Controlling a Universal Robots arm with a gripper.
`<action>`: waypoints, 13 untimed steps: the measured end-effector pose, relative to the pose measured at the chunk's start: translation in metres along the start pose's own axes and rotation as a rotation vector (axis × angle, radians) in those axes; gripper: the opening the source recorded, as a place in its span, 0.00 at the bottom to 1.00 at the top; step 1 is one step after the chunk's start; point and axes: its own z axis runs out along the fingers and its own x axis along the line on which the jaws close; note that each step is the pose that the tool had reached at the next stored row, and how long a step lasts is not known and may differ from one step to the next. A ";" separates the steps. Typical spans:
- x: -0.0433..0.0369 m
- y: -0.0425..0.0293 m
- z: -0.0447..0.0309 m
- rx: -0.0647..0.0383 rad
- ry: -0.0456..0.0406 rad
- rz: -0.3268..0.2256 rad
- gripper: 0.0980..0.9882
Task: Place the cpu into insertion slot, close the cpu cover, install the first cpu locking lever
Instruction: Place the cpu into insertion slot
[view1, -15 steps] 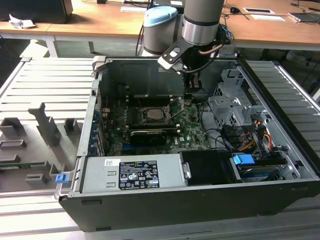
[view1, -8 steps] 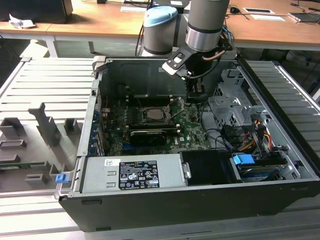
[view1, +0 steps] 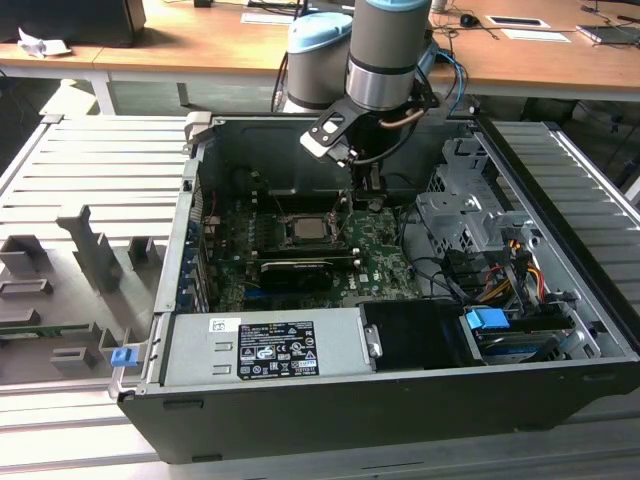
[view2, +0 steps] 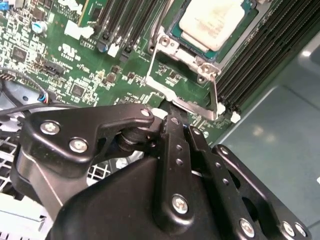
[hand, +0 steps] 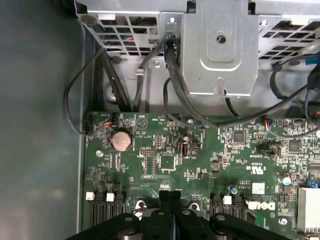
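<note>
The cpu (view2: 212, 20), a pale silver square, lies in its socket on the green motherboard (view2: 75, 55); in the exterior view the cpu (view1: 305, 229) sits mid-board. The grey cpu cover (view2: 186, 54) stands open beside it as a frame. A thin wire locking lever (view2: 216, 97) runs along the socket's side and bends round its corner. My gripper (view2: 170, 114) is shut, its black fingertips pressed together right at the raised cover's free edge. The gripper (hand: 171, 196) hovers over the board edge of the socket in the first wrist view, and in the exterior view the gripper (view1: 372, 198) hangs just to the cpu's right.
The open computer case (view1: 200, 260) walls in the board. A metal drive cage (hand: 220, 45) with black cables (hand: 170, 85) stands close by. A power supply (view1: 265, 345) fills the near side, memory slots (view2: 260, 55) flank the socket, and a coin battery (hand: 121, 141) sits on the board.
</note>
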 end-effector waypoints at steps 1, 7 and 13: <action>0.0000 -0.0008 0.0000 0.000 0.0000 0.000 0.01; 0.0002 -0.0052 -0.0001 0.000 0.0000 0.000 0.01; 0.0003 -0.0086 -0.0002 0.000 0.0000 0.000 0.01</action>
